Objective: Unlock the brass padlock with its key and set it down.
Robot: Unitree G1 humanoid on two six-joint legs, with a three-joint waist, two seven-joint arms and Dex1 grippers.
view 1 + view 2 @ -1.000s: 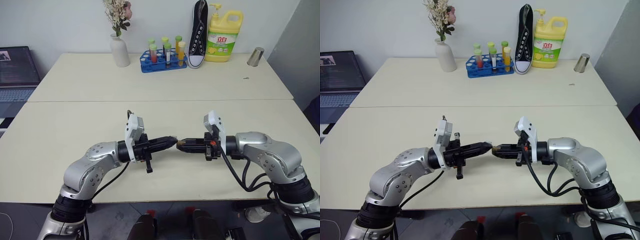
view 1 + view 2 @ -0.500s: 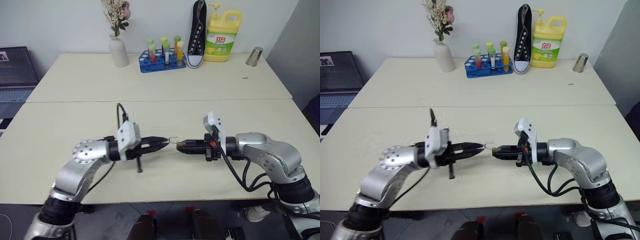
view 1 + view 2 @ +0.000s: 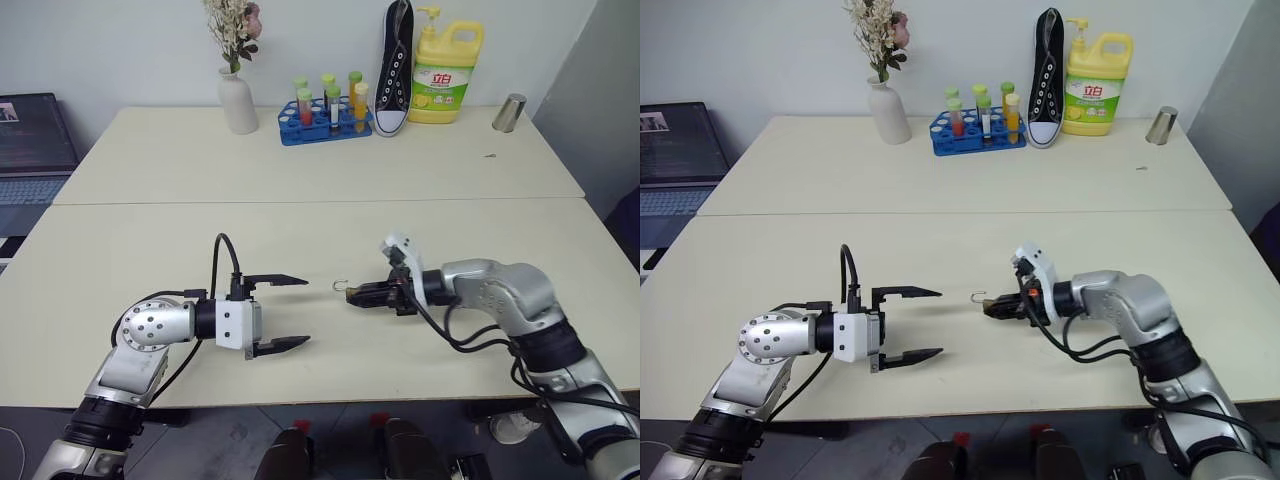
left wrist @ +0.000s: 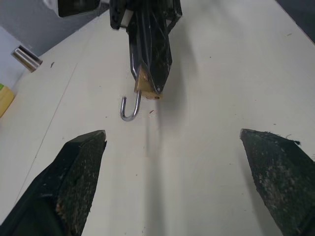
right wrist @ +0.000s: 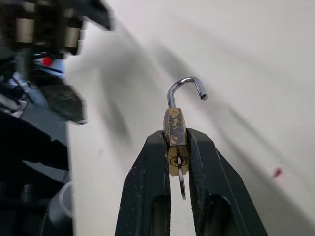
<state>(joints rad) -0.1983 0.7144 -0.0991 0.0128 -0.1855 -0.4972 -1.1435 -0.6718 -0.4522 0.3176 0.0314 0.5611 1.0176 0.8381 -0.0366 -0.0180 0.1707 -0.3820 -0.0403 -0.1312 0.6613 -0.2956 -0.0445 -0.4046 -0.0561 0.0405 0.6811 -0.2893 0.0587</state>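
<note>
My right gripper (image 3: pixel 358 295) is shut on the brass padlock (image 5: pixel 174 132), holding its gold body between the fingertips low over the near table (image 3: pixel 420 230). The silver shackle (image 4: pixel 129 110) stands open as a free hook and points toward my left gripper. Its key (image 5: pixel 180 181) sticks out of the keyhole at the padlock's other end, between the right gripper's fingers. My left gripper (image 3: pixel 306 312) is open wide with nothing in it, a short way left of the padlock and facing it. Its two fingers (image 4: pixel 78 169) frame the padlock in the left wrist view.
On the far table stand a white vase with flowers (image 3: pixel 238 100), a blue rack of test tubes (image 3: pixel 325 118), a black shoe (image 3: pixel 396 70), a yellow detergent bottle (image 3: pixel 447 72) and a metal cup (image 3: pixel 510 112). A laptop (image 3: pixel 35 135) sits at the far left.
The left gripper has let go at the padlock, opened wide, rolled over and drawn back to the left. The right gripper has sunk toward the table with the padlock, whose shackle now stands open.
</note>
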